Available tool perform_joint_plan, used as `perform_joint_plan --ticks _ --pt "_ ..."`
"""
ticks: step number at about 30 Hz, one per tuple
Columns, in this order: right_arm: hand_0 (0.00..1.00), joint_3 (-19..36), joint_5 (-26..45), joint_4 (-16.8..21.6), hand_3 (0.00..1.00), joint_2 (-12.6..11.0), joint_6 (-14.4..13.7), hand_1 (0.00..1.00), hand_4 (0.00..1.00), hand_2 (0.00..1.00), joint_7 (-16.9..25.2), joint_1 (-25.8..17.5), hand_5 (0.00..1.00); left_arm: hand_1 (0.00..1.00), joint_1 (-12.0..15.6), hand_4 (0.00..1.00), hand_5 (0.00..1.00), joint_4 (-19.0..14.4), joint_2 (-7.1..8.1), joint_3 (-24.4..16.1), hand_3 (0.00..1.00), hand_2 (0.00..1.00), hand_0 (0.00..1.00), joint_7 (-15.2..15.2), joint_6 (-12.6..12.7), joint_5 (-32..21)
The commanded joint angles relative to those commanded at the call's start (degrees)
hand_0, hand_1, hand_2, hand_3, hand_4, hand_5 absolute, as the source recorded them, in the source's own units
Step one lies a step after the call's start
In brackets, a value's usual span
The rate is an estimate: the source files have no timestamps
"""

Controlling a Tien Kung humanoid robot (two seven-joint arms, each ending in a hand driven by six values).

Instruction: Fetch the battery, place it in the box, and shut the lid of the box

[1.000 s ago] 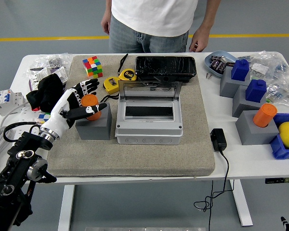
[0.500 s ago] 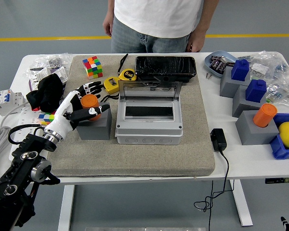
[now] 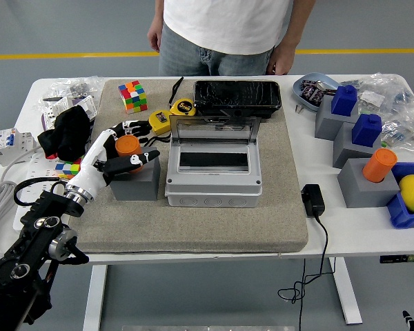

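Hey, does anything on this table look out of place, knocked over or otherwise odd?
Nothing looks spilled or knocked over. The grey box sits square on the mat with its lid raised, and the orange battery stands upright in its grey block inside the left hand. The only untidy spots are the piles of bags and parts at the far left and far right.

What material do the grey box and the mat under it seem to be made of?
The grey box looks like moulded plastic, matt, with a clear glossy lid that shows reflections. The mat looks like coarse felt or carpet: beige, speckled, no shine.
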Motion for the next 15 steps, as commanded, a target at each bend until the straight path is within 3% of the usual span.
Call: perform_joint_plan --ticks 1,6,7,12,13,15 --pt "0.916 0.0 0.0 0.0 0.874 0.0 0.0 0.899 0.998 0.870 0.0 0.0 0.998 0.686 0.0 0.998 0.002 0.1 0.00 0.1 0.474 0.509 0.673 0.0 0.1 -0.1" --pt "0.916 -0.2 0.1 0.0 0.874 -0.1 -0.1 0.899 0.998 0.870 0.0 -0.1 0.998 0.686 0.0 0.998 0.002 0.6 0.00 1.3 0.474 0.509 0.673 0.0 1.0 -0.9" --pt "0.916 -0.3 0.2 0.0 0.874 -0.1 -0.1 0.899 0.998 0.870 0.0 -0.1 0.998 0.620 0.0 0.998 0.002 0.6 0.00 1.4 0.433 0.448 0.626 -0.2 1.4 -0.7" --pt "0.916 -0.5 0.2 0.0 0.874 -0.1 -0.1 0.899 0.998 0.870 0.0 -0.1 0.998 0.620 -0.2 0.998 0.002 0.8 0.00 2.1 0.433 0.448 0.626 -0.4 3.3 1.5" --pt "0.916 -0.5 0.2 0.0 0.873 -0.1 -0.1 0.899 0.998 0.869 0.0 -0.2 0.998 0.463 -0.2 0.998 0.002 0.9 0.00 2.2 0.362 0.339 0.482 -0.4 3.5 1.4" --pt "0.916 -0.3 0.1 0.0 0.873 -0.1 -0.1 0.899 0.998 0.869 0.0 -0.1 0.998 0.463 -0.2 0.998 0.002 0.9 0.00 2.4 0.362 0.339 0.482 -0.4 3.8 1.3"
